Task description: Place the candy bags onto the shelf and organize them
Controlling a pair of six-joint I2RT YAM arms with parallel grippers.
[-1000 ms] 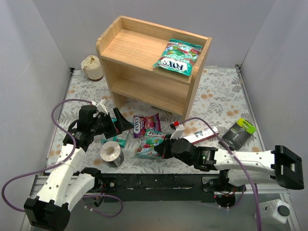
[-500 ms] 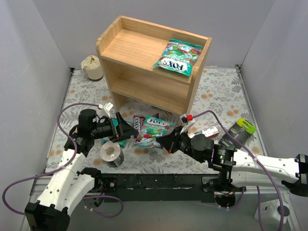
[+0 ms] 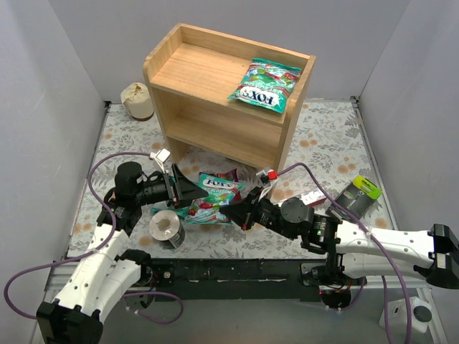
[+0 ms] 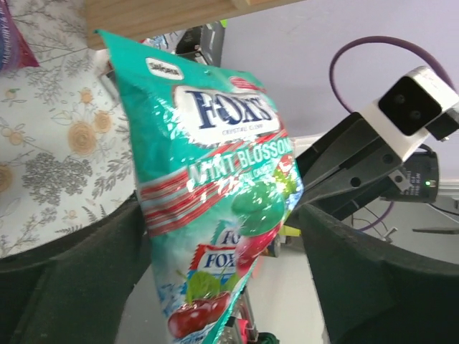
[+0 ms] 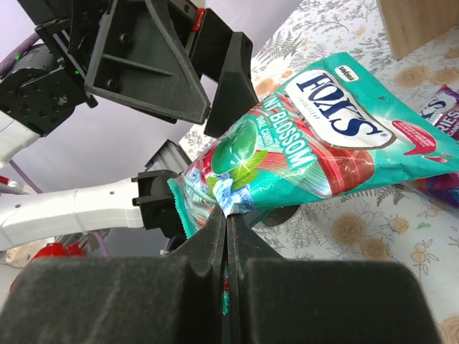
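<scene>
- The counter is covered with a floral cloth, and the two arms are mounted at its near edge.
- The shelf stands at the back of the counter, a light wooden two-tier unit with its open front facing the arms. Its lower tier holds nothing that can be seen.
- The right gripper reaches leftward in front of the shelf. Its fingers are pressed together on the near edge of a teal candy bag.
- The left gripper points right toward that bag. In the left wrist view its jaws stand wide apart, one finger on each side of the bag's lower end, and neither clearly presses on it.
- The teal candy bag, marked FOX'S with red fruit, hangs tilted above the counter between the two grippers, just in front of the shelf.
- A second FOX'S bag lies flat on the right part of the shelf's top tier.
- A purple bag lies on the counter, partly beneath the lifted one.
- A slim red-and-white box lies to the right, beside the right arm.
- A grey tape roll sits on the counter below the left gripper.
</scene>
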